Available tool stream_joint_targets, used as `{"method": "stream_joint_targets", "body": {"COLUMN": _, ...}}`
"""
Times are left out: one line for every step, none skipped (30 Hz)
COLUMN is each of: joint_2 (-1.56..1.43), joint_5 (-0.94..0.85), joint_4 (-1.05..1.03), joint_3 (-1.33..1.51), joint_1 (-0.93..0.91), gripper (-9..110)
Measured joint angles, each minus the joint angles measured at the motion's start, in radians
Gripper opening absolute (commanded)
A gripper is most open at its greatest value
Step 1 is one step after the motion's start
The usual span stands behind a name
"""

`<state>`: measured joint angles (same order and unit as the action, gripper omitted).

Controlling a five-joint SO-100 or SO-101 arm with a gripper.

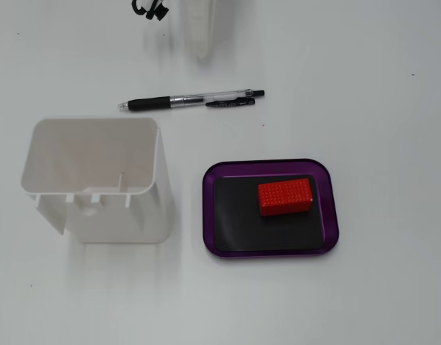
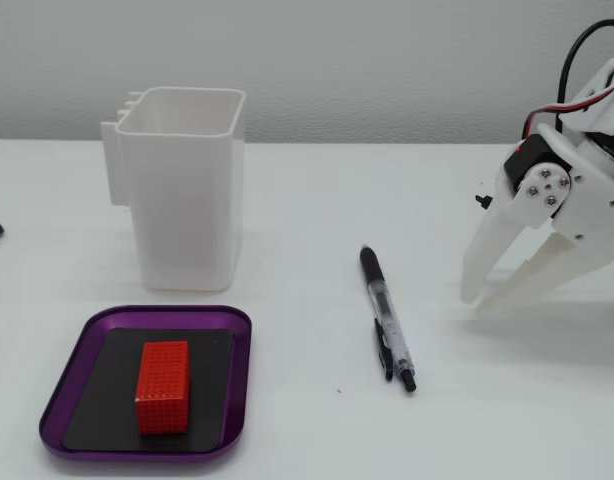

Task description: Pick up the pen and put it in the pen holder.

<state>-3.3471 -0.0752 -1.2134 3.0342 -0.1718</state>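
A fixed view: clear-barrelled pen with black grip (image 1: 190,100) lies flat on the white worktop (image 1: 378,86), at 1 o'clock from the tall white plastic pen holder (image 1: 98,180). Another fixed view: white gripper (image 2: 493,300) at 3 o'clock of the pen, fingers (image 2: 487,262) narrowly parted, empty. Best to widen, then straddle the barrel crosswise at mid-length.

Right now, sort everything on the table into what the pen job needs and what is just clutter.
Needed:
pen, lying flat on the table
white pen holder, upright and empty
gripper, nearly closed, beside the pen

Clutter:
purple tray
red block sitting in the tray
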Motion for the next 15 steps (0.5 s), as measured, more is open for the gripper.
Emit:
{"method": "stream_joint_targets", "body": {"joint_2": 0.0, "joint_5": 0.0, "joint_4": 0.0, "joint_3": 0.0, "joint_1": 0.0, "gripper": 0}}
{"method": "stream_joint_targets", "body": {"joint_2": 0.0, "joint_5": 0.0, "joint_4": 0.003, "joint_3": 0.0, "joint_1": 0.002, "gripper": 0}}
{"method": "stream_joint_targets", "body": {"joint_2": 0.0, "joint_5": 0.0, "joint_4": 0.008, "joint_3": 0.0, "joint_1": 0.002, "gripper": 0}}
{"method": "stream_joint_targets", "body": {"joint_2": 0.0, "joint_5": 0.0, "joint_4": 0.009, "joint_3": 0.0, "joint_1": 0.002, "gripper": 0}}
{"method": "stream_joint_targets", "body": {"joint_2": 0.0, "joint_5": 0.0, "joint_4": 0.009, "joint_3": 0.0, "joint_1": 0.002, "gripper": 0}}
{"method": "stream_joint_targets", "body": {"joint_2": 0.0, "joint_5": 0.0, "joint_4": 0.009, "joint_3": 0.0, "joint_1": 0.002, "gripper": 0}}
{"method": "stream_joint_targets", "body": {"joint_2": 0.0, "joint_5": 0.0, "joint_4": 0.009, "joint_3": 0.0, "joint_1": 0.002, "gripper": 0}}
{"method": "stream_joint_targets", "body": {"joint_2": 0.0, "joint_5": 0.0, "joint_4": 0.009, "joint_3": 0.0, "joint_1": 0.002, "gripper": 0}}
{"method": "stream_joint_targets", "body": {"joint_2": 0.0, "joint_5": 0.0, "joint_4": 0.009, "joint_3": 0.0, "joint_1": 0.002, "gripper": 0}}
{"method": "stream_joint_targets", "body": {"joint_2": 0.0, "joint_5": 0.0, "joint_4": 0.009, "joint_3": 0.0, "joint_1": 0.002, "gripper": 0}}
{"method": "stream_joint_targets", "body": {"joint_2": 0.0, "joint_5": 0.0, "joint_4": 0.009, "joint_3": 0.0, "joint_1": 0.002, "gripper": 0}}
{"method": "stream_joint_targets", "body": {"joint_2": 0.0, "joint_5": 0.0, "joint_4": 0.009, "joint_3": 0.0, "joint_1": 0.002, "gripper": 0}}
{"method": "stream_joint_targets", "body": {"joint_2": 0.0, "joint_5": 0.0, "joint_4": 0.009, "joint_3": 0.0, "joint_1": 0.002, "gripper": 0}}
{"method": "stream_joint_targets", "body": {"joint_2": 0.0, "joint_5": 0.0, "joint_4": 0.009, "joint_3": 0.0, "joint_1": 0.002, "gripper": 0}}
{"method": "stream_joint_targets", "body": {"joint_2": 0.0, "joint_5": 0.0, "joint_4": 0.009, "joint_3": 0.0, "joint_1": 0.002, "gripper": 0}}
